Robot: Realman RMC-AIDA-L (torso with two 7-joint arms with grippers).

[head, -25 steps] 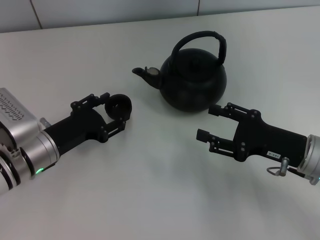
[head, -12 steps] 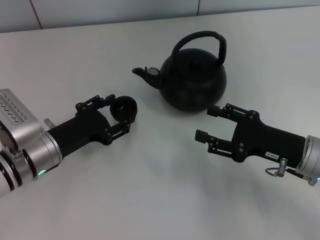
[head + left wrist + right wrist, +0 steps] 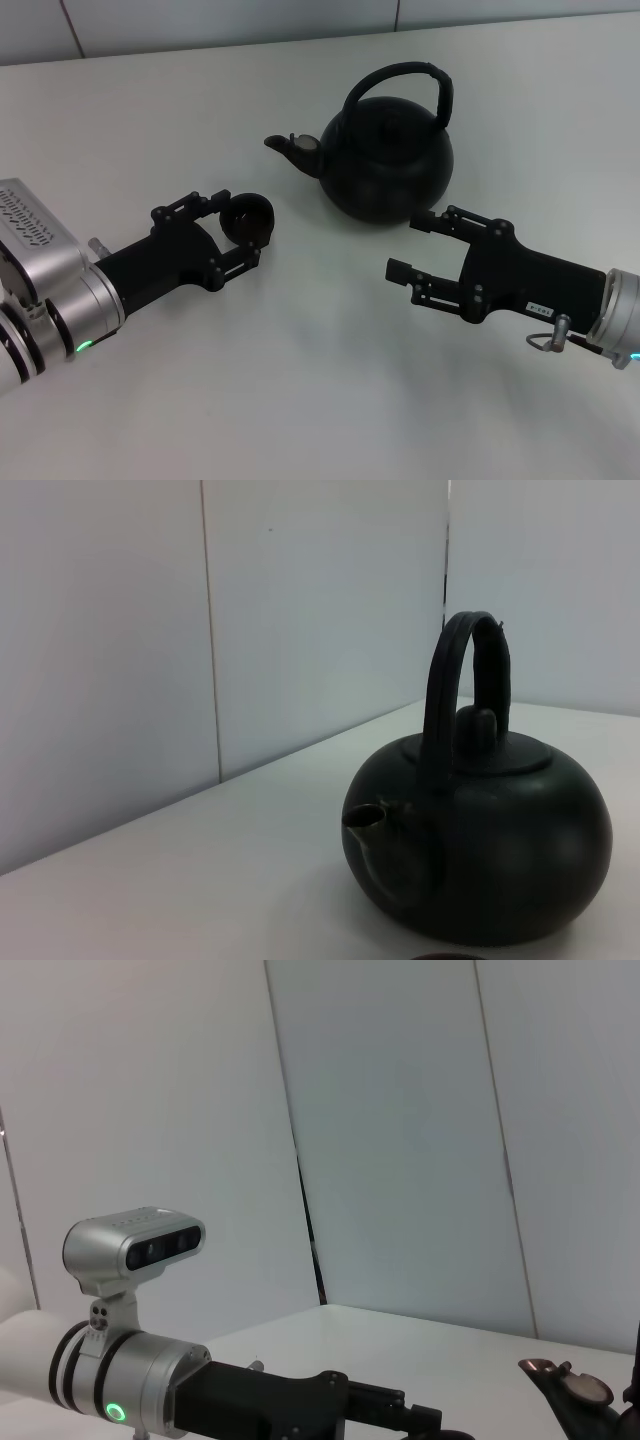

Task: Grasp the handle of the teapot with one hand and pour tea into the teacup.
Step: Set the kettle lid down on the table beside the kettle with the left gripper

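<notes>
- The teapot (image 3: 388, 150) sits upright on the white table (image 3: 300, 400), toward the far middle, its spout (image 3: 288, 146) pointing to the robot's left and its arched handle (image 3: 400, 85) standing straight up over the lid.
- Left gripper (image 3: 232, 228) reaches in low from the near left, fingers pinching the teacup (image 3: 247, 217) between them, one finger on each side of the rim.
- The cup sits in front of and to the left of the pot, just below the spout line, clear of the pot's body.
- Whether the cup rests on the table or hangs a touch above it, I cannot tell from the head view.
- Right gripper (image 3: 420, 245) comes in from the near right, fingers spread wide and holding nothing.
- Its far finger (image 3: 440, 222) lies right by the pot's lower front wall; touching or just short, I cannot tell. The near finger (image 3: 405, 272) is out over bare table.
- Left wrist view: the pot (image 3: 480, 850) sits side-on at the lower right, handle (image 3: 455, 690) arching over the lid knob (image 3: 484, 723), spout (image 3: 368, 820) toward the camera, a sliver of cup rim (image 3: 450, 956) at the edge.
- Right wrist view: the left arm (image 3: 150, 1390) stretches across, green light on, with the spout tip (image 3: 565, 1390) at the far side.
</notes>
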